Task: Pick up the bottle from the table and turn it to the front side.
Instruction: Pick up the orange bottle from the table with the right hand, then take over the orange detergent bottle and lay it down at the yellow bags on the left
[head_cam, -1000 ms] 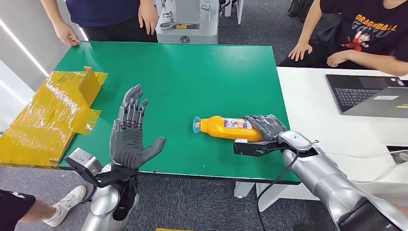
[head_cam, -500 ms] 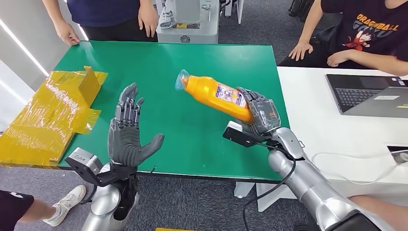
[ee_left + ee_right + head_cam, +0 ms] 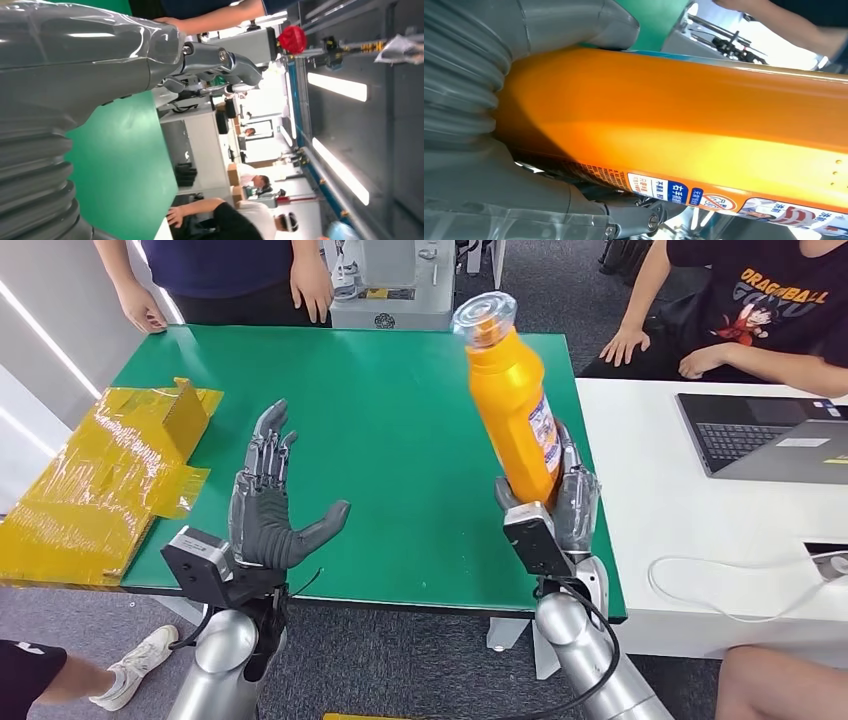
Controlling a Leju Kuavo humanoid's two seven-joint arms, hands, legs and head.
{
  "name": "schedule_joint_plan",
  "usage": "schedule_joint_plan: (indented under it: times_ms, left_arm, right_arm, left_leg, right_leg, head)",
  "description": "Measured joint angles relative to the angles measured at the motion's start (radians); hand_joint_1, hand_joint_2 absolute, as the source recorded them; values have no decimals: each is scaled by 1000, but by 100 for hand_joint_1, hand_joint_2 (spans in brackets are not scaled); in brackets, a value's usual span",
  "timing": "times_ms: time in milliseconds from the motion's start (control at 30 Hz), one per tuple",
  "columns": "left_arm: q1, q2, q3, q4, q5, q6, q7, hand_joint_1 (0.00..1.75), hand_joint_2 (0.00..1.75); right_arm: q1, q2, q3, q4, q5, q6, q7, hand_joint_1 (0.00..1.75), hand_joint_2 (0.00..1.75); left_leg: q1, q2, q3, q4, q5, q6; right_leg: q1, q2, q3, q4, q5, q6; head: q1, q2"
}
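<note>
The right hand (image 3: 560,502) grasps the orange bottle (image 3: 513,405) by its base, holding it nearly upright, cap up, above the right edge of the green bench (image 3: 400,420); the lift looks done and the turning is in hand; its label (image 3: 545,435) faces off to the right, so the next move calls for rotating it frontward; the left hand (image 3: 268,515) hovers released, fingers spread, near the bench's front edge.
</note>
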Motion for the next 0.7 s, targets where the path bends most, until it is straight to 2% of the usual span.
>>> schedule_joint_plan:
  times_ms: [133, 267, 400, 567, 700]
  left_arm:
    - [-22, 3, 0, 18, -9, -46, 43, 0, 175]
    - [-67, 14, 0, 48, 21, -129, 105, 0, 175]
    - [-130, 33, 0, 104, 87, -238, 176, 0, 175]
    - [-188, 51, 0, 157, 135, -306, 222, 0, 175]
    - [-256, 66, -2, 225, 220, -417, 291, 0, 175]
  right_arm:
    - [65, 23, -21, -68, -27, 19, -15, 175, 175]
    - [90, 37, -23, -102, -34, 52, -22, 175, 175]
    - [82, 41, -25, -112, -48, 103, -26, 175, 175]
    - [64, 41, -28, -109, -54, 132, -32, 175, 175]
    - [41, 40, -27, -87, -34, 161, -46, 175, 175]
  left_leg:
    - [0, 0, 0, 0, 0, 0]
    - [0, 0, 0, 0, 0, 0]
    - [0, 0, 0, 0, 1, 0]
    - [0, 0, 0, 0, 1, 0]
    - [0, 0, 0, 0, 1, 0]
  right_leg:
    - [0, 0, 0, 0, 0, 0]
    - [0, 1, -1, 0, 0, 0]
    - [0, 1, 0, 1, 0, 0]
    - [0, 1, 0, 1, 1, 0]
    - [0, 1, -1, 1, 1, 0]
  head:
    - [0, 0]
    - [0, 0]
    - [0, 0]
    - [0, 0]
    - [0, 0]
